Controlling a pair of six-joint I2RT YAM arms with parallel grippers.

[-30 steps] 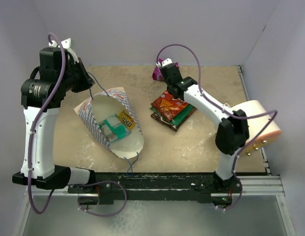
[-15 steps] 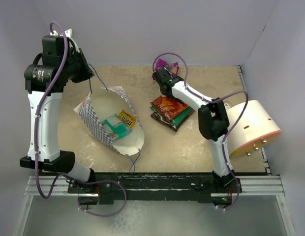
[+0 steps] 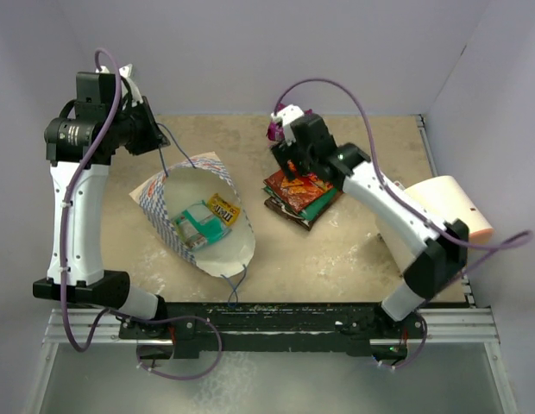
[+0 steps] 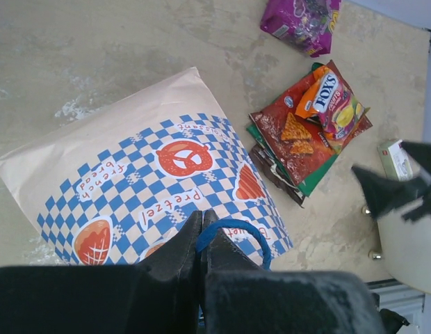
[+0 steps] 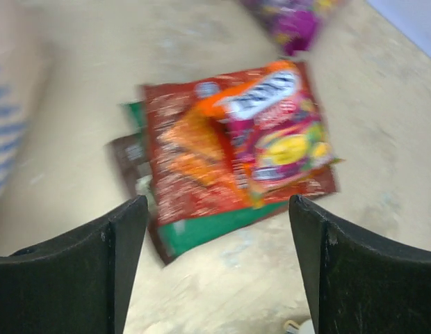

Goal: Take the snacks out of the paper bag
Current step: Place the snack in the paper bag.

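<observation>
The paper bag lies on its side with its mouth open toward the camera. Inside it I see a teal packet and a yellow M&M's packet. My left gripper is shut on the bag's blue string handle, its fingertips pressed together over the checkered side. My right gripper hangs open and empty above a stack of snacks: an orange Fox's packet on a red-orange one, with a green one and a dark brown one below. A magenta packet lies behind the stack.
A large cream-peach cylinder lies at the right edge, beside the right arm. Walls close in the table at the back and on both sides. The arms' base rail runs along the near edge.
My right gripper has opened and come forward from near the magenta packet to over the stack, its elbow swinging right. The left gripper keeps hold of the handle, barely moved.
</observation>
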